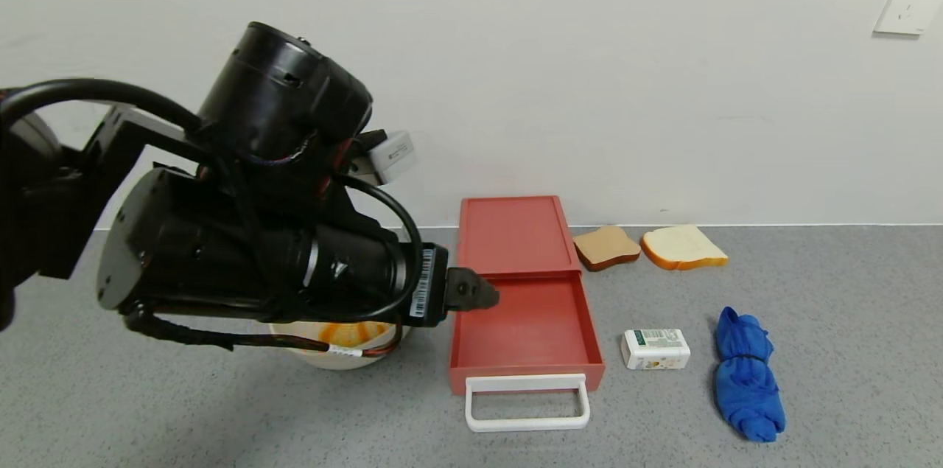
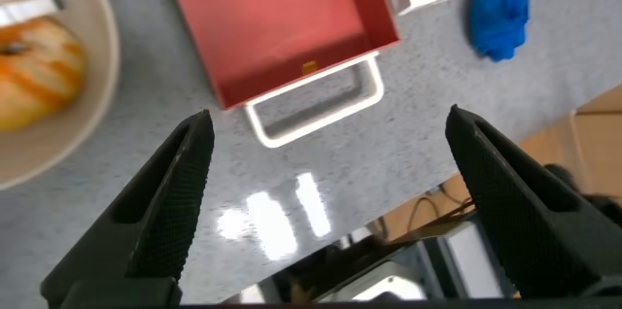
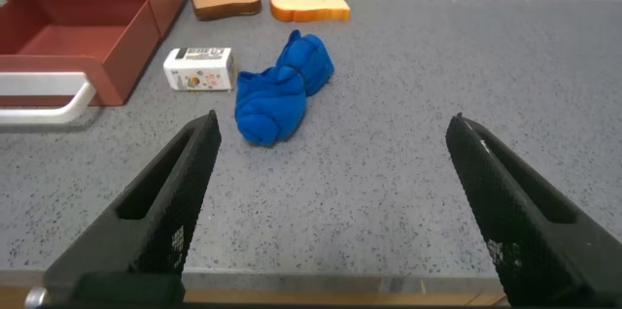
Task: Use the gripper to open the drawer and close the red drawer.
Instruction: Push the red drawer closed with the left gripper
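Observation:
The salmon-red drawer (image 1: pixel 524 332) is pulled out of its low case (image 1: pixel 513 234), and its tray is empty. Its white loop handle (image 1: pixel 527 402) points at the table's front. My left gripper (image 1: pixel 475 292) hangs above the tray's left wall, and its arm fills the left of the head view. In the left wrist view the left gripper (image 2: pixel 328 120) is open and empty, high above the handle (image 2: pixel 316 105) and the drawer (image 2: pixel 282 22). My right gripper (image 3: pixel 332 122) is open and empty, well above the table's front right edge, with the drawer (image 3: pixel 78 22) off to one side.
A cream bowl (image 1: pixel 346 344) with orange-streaked food sits under the left arm. Two bread slices (image 1: pixel 606 245) (image 1: pixel 684 247) lie by the wall to the right of the case. A small white box (image 1: pixel 656 348) and a rolled blue cloth (image 1: pixel 745 376) lie to the right of the drawer.

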Controlling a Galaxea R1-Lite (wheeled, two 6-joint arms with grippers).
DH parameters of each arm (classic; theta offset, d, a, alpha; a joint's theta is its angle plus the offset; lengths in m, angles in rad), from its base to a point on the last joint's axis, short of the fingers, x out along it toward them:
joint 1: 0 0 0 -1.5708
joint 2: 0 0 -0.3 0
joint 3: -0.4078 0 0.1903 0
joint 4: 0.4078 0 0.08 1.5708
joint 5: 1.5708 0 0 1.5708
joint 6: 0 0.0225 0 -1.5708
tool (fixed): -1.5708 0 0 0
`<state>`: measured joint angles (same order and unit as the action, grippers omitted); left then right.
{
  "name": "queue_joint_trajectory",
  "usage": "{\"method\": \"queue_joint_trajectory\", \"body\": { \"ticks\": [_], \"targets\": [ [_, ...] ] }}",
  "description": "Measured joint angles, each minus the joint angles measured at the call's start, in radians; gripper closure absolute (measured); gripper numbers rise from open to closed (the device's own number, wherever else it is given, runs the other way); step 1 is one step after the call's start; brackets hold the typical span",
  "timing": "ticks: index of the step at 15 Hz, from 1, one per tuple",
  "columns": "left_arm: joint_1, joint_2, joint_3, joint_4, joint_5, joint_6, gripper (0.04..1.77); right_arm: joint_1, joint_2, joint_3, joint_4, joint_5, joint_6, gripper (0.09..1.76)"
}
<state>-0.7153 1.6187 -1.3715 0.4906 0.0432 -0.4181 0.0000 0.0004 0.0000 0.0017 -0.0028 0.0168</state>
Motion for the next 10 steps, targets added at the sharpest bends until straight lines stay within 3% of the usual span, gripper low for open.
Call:
{"method": "queue_joint_trajectory", "body": {
  "ticks": [4, 10],
  "targets": [
    [0.112, -0.074, 0.064, -0.021, -0.093, 0.061, 0.09, 0.0, 0.0, 0.0, 0.0, 0.0, 0.0, 0.14],
    [0.176, -0.094, 0.073, -0.027, -0.089, 0.061, 0.09, 0.0, 0.0, 0.0, 0.0, 0.0, 0.0, 0.14]
  ]
}}
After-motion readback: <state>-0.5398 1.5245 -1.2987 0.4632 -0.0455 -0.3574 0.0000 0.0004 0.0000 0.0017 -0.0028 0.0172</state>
